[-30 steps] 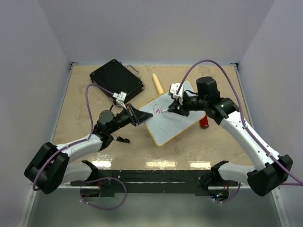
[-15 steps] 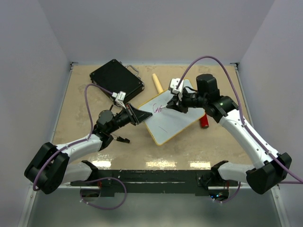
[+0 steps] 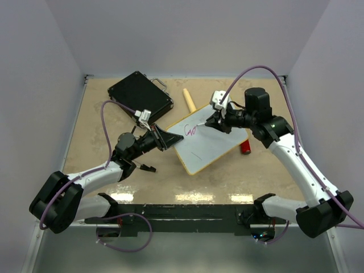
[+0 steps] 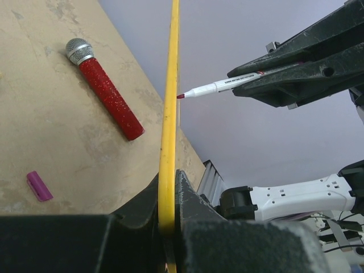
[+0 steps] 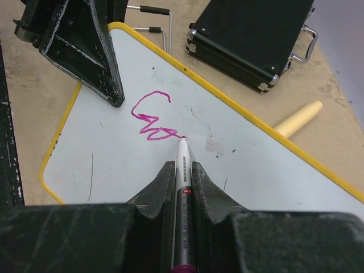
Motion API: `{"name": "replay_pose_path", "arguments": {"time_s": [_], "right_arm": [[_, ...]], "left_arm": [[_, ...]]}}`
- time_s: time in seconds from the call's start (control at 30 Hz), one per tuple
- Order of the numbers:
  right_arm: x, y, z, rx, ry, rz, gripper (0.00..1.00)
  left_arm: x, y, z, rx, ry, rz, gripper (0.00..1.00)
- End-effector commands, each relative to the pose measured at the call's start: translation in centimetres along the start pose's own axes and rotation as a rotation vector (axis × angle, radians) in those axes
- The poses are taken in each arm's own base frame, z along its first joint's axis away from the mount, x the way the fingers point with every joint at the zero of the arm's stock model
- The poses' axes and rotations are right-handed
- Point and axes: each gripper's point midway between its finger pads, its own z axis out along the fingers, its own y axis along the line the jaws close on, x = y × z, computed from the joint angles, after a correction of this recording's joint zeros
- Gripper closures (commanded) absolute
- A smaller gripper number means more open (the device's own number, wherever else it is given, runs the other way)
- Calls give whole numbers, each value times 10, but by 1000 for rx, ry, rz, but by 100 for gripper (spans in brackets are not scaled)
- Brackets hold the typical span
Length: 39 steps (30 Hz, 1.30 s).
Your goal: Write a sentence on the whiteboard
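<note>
Tan surface [image 3: 68,158]; left gripper [image 3: 169,141] jaws clamp whiteboard [image 3: 207,151] edge, right gripper [image 3: 210,122] jaws clamp marker [image 5: 183,165], tip ahead on sentence [image 5: 151,122] start. Early writing; next stroke should run away from left jaws.

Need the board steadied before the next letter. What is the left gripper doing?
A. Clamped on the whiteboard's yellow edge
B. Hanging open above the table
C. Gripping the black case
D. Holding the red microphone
A: in the left wrist view the left gripper is shut on the whiteboard, its yellow frame running up between the jaws; the right gripper holds the marker.
</note>
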Motion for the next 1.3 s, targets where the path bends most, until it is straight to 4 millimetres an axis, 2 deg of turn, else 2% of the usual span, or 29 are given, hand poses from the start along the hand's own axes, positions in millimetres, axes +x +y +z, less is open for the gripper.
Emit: {"name": "replay_pose_path", "arguments": {"time_s": [0.0,0.37,0.6,0.73,0.93,1.27], "right_arm": [[-5,-1,2,-11,-16,-8,100],[-2,-19,-1,102,8,14,100],[15,-5,0,29,55,-1,100],[18,5,2,-31,53,-9,100],[13,11,7,-83,44,-9,100],[-14,-11,7,8,-14,-19,100]], "left_arm": [[-34,-51,-3,181,-115,86,100],[-34,-49,-3,177,-118,88,100],[-36,-48,-4,176,-120,89,100],[-35,-48,-4,176,-116,86,100],[-35,-48,-3,179,-117,86,100],[-33,-48,-3,184,-108,80,100]]}}
